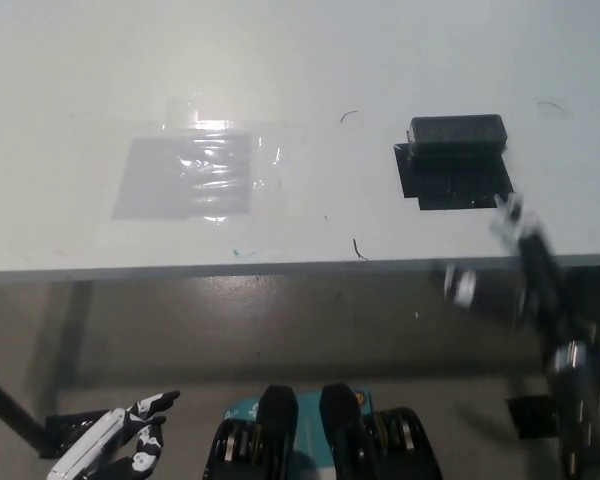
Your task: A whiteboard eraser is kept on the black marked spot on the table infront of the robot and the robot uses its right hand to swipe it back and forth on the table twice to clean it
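The black whiteboard eraser (457,131) lies on the far part of the black marked spot (454,178) at the right of the white table (300,60). Nothing touches it. My black right hand (525,260) is blurred with motion, below and to the right of the spot, over the table's front edge, holding nothing. Its fingers look spread apart. My white left hand (115,445) rests at the lower left, below the table, with its fingers apart and empty.
A grey patch under shiny clear film (195,175) is taped to the table at the left. Small dark pen marks (358,248) dot the surface near the front edge. Below the edge there is floor with a table leg (10,410).
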